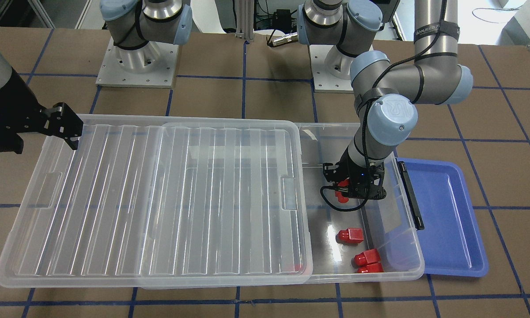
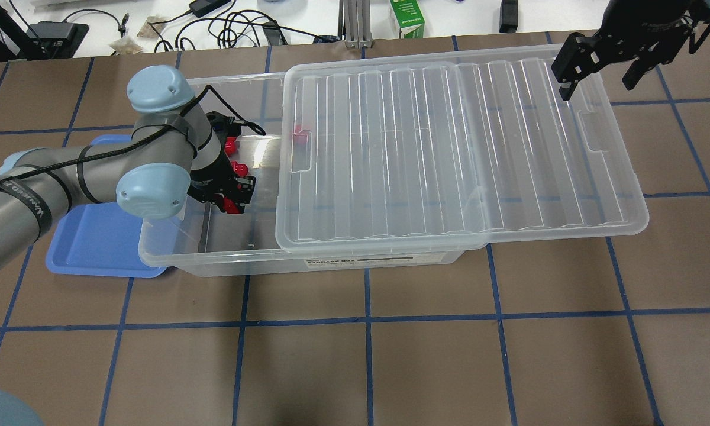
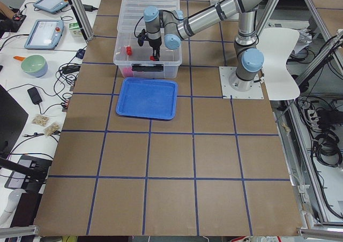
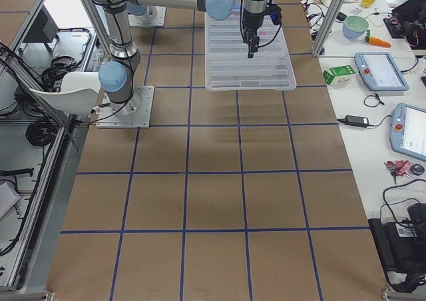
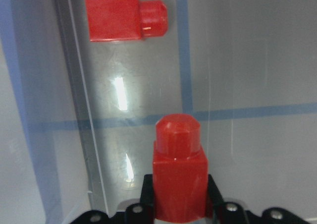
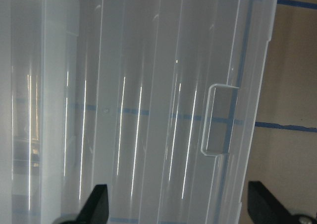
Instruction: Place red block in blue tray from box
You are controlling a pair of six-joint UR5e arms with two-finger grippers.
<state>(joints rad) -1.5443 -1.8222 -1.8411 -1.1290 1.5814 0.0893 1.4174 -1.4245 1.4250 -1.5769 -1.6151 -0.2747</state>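
My left gripper (image 1: 342,194) reaches down into the uncovered end of the clear box (image 1: 371,277) and is shut on a red block (image 5: 178,177), nub pointing away from the wrist. Another red block (image 5: 124,17) lies on the box floor beyond it. Three loose red blocks (image 1: 350,235) lie near the box's corner. The blue tray (image 1: 446,221) sits on the table against the box's latch end, with nothing in it. My right gripper (image 2: 600,80) is open and holds nothing, above the far end of the ribbed lid (image 2: 449,154).
The lid is slid sideways, covers most of the box and overhangs its far end. A black latch (image 1: 410,194) runs along the box wall next to the tray. One more red block (image 2: 300,136) shows through the lid's edge. Arm bases stand behind the box.
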